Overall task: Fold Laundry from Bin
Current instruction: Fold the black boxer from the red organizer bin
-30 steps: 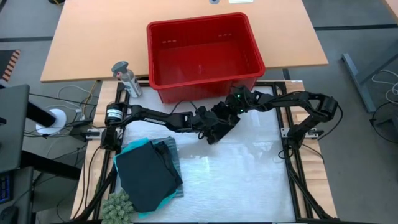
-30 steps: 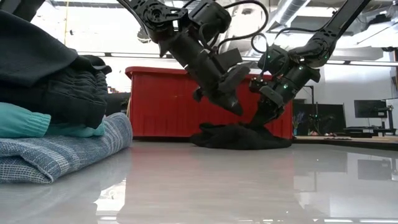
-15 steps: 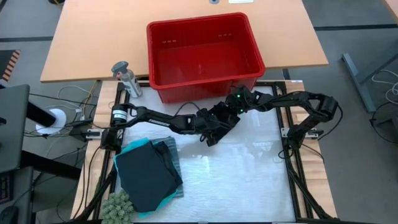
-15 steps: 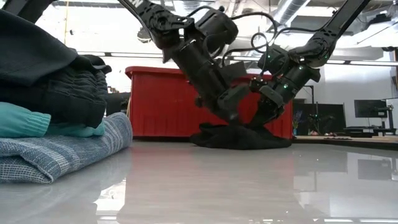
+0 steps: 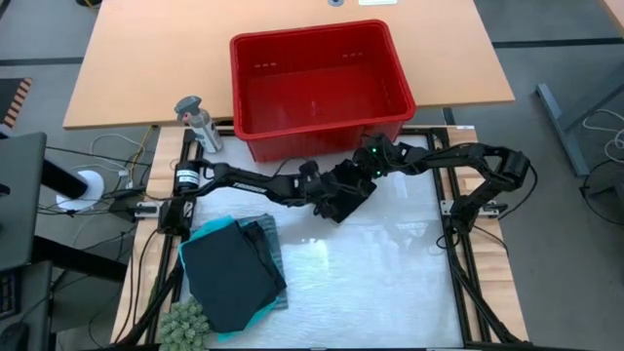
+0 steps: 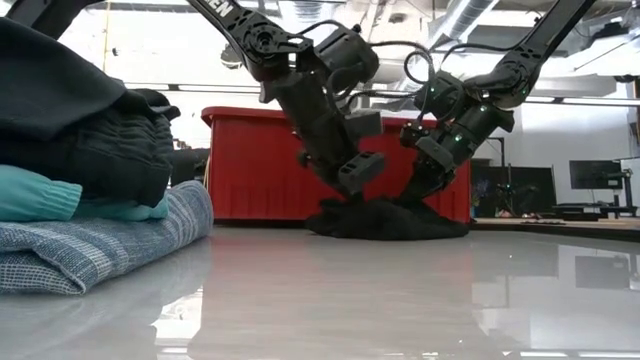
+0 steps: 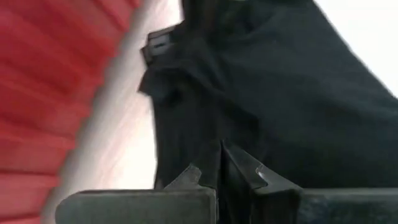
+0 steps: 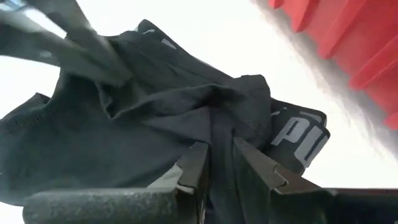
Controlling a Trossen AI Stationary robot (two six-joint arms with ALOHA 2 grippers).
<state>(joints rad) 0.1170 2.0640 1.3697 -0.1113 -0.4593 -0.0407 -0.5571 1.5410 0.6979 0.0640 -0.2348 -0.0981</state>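
A crumpled black garment (image 6: 390, 220) lies on the white mat just in front of the red bin (image 5: 310, 32), which looks empty from above. My left gripper (image 6: 352, 183) hangs over the garment's left end, fingers nearly together with cloth between them. My right gripper (image 6: 420, 195) is down on its right part, also shut on cloth. A white printed waistband (image 8: 298, 140) shows in the right wrist view. Folded laundry (image 5: 232, 273), black on turquoise on striped blue-grey, is stacked at the near left. My left gripper pinches a raised fold of the black garment (image 7: 221, 158) between its two fingertips, coming slanting down from the table's left. The rest of the garment lies on the mat. My right gripper pinches a bunched ridge of the black cloth (image 8: 221, 140) between its two fingers, near the waistband end, slanting down from the table's right. Several layers look gathered there. The garment stays on the mat below it.
A grey bottle (image 5: 200, 122) stands left of the bin. A green spiky object (image 5: 185, 322) sits at the near left corner by the stack. The mat's middle and right (image 5: 390, 273) hold nothing. The bin's front wall (image 6: 250, 170) rises close behind the garment.
My left gripper has dipped down onto the black garment's left end. The right gripper and the bulk of the garment have stayed in place.
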